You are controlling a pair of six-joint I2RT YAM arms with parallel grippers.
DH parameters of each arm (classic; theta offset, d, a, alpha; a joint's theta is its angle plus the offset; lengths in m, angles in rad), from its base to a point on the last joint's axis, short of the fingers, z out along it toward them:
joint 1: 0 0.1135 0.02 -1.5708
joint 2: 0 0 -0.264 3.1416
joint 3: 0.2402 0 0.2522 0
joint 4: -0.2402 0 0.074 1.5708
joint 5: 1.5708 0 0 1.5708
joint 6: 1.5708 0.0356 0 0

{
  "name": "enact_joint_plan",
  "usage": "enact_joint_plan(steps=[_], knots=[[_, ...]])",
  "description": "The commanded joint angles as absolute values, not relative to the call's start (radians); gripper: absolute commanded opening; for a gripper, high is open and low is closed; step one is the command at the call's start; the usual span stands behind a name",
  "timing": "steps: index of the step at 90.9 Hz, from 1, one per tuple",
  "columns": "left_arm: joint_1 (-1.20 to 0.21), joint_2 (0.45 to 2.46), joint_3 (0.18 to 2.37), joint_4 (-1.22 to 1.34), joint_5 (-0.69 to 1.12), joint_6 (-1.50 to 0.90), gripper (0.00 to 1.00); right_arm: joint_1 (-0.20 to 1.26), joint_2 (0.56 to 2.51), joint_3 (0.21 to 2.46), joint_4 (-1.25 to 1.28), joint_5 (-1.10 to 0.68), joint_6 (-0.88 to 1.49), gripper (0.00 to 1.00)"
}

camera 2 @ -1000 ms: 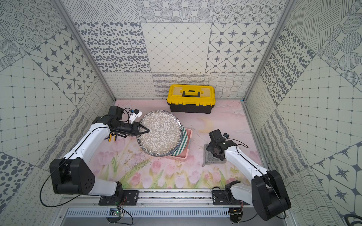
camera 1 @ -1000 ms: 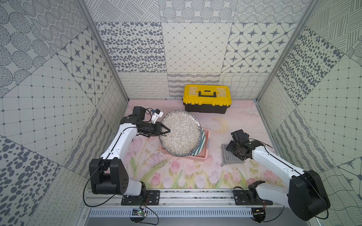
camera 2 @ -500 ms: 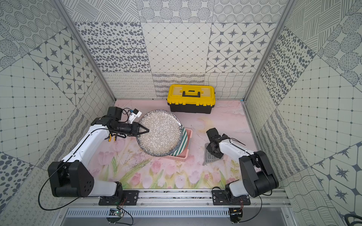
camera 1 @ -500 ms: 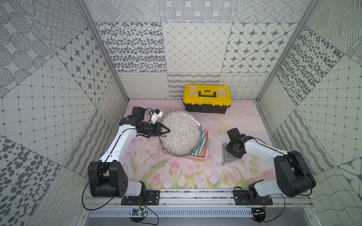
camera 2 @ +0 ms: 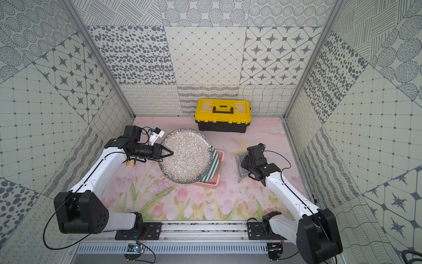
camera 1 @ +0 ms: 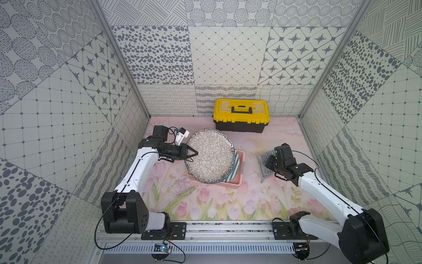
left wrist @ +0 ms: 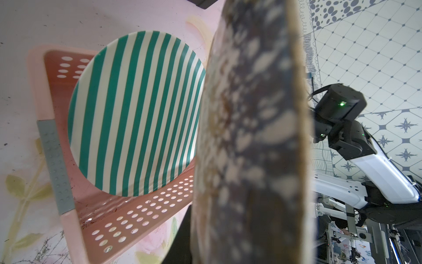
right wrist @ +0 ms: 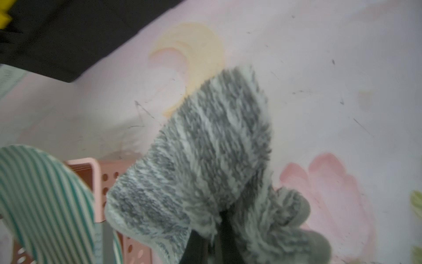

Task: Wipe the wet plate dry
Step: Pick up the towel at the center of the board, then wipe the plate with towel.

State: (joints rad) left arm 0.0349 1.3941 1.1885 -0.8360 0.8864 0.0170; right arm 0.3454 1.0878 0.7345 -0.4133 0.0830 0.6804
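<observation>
Grey fleecy cloth point(right wrist: 205, 160) is bunched in the clamped-shut right end effector point(right wrist: 214, 230), just right of the pink basket point(camera 1: 240, 169). The left end effector point(camera 1: 193, 153) pinches the speckled plate point(camera 1: 209, 155) by its rim, tilted over the basket beside a green-striped plate point(left wrist: 132, 114).

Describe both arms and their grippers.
The left arm and right arm match: white link shells between black cylindrical joints, black shoulder housings dotted with small holes, thin black cables looping along each. The left gripper has black tapered fingers, with a small white camera module beside it. The right gripper shows only dark fingers; a green light glows on that arm's wrist.
</observation>
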Motion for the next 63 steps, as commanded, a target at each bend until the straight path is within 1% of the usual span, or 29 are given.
enact_joint_plan(steps=[1, 15, 41, 63], knots=[[0.037, 1.37, 1.209, -0.798, 1.187, 0.09, 0.0, 0.379, 1.066, 0.828, -0.254, -0.066, 0.538, 0.0], [0.035, 1.357, 1.212, -0.825, 1.217, 0.135, 0.0, 0.502, 1.188, 1.015, -0.206, -0.113, 0.468, 0.0], [0.032, 1.338, 1.213, -0.872, 1.272, 0.185, 0.0, 0.645, 1.495, 1.287, -0.137, -0.08, 0.452, 0.0], [0.031, 1.348, 1.221, -0.893, 1.308, 0.198, 0.0, 0.787, 1.686, 1.441, -0.148, -0.005, 0.381, 0.0]])
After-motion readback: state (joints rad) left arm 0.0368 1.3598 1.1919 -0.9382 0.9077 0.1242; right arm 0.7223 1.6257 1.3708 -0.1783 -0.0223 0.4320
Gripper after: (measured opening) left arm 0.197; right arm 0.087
